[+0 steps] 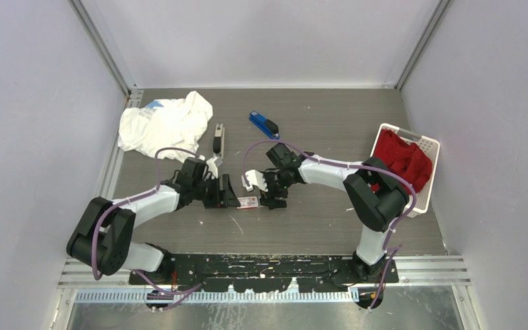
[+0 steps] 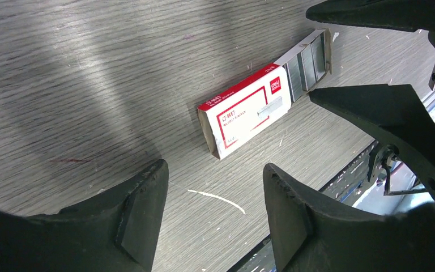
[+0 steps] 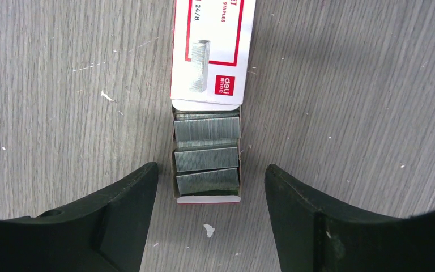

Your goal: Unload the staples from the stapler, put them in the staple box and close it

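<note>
**Left tool (image 2: 212, 190) and right tool (image 3: 210, 175) both released, empty, over the box (image 3: 212, 34).**
Staples (image 3: 207, 158) lie in its open tray (image 3: 207, 199) under the right tool, grey stapler (image 1: 218, 140) well apart; I'd centre on one strip, descend straight.

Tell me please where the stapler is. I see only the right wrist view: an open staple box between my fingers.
Observer: A black and silver stapler lies at the back, close to a white cloth.
Operator: Is there only one?
Observer: No, a blue stapler lies to its right.
Operator: And the other arm?
Observer: The left gripper is open, holds nothing, and points at the closed end of the box.
</note>
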